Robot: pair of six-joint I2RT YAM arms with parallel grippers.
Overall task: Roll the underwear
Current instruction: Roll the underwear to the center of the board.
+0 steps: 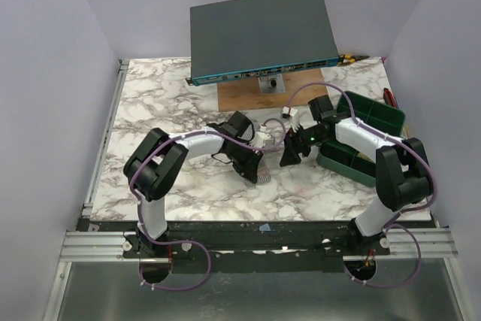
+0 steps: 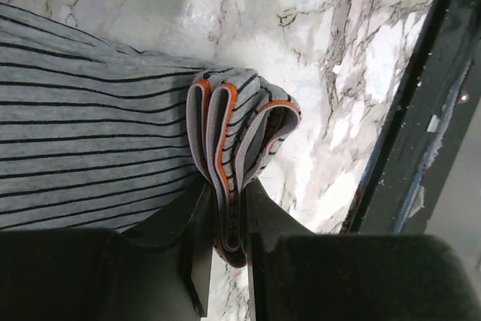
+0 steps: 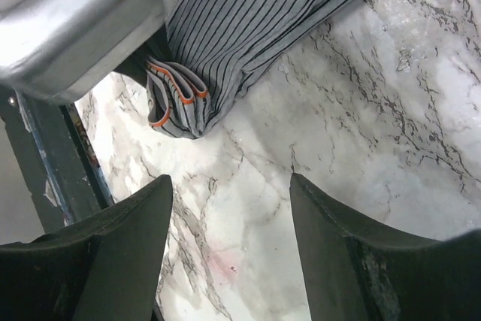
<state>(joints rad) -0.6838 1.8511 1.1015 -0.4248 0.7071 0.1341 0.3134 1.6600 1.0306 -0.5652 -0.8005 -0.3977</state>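
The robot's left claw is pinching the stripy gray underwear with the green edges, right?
Not quite. The left gripper is pinching the stripy gray underwear, but its edges are orange, not green. The left wrist view shows the orange along the folded layers between the fingers.

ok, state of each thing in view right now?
underwear: orange-trimmed edge folded in layers, rest spread flat, not yet rolled.
left gripper: shut on the underwear's layered edge.
right gripper: open, holding nothing.
green bin: open-topped; contents unclear.
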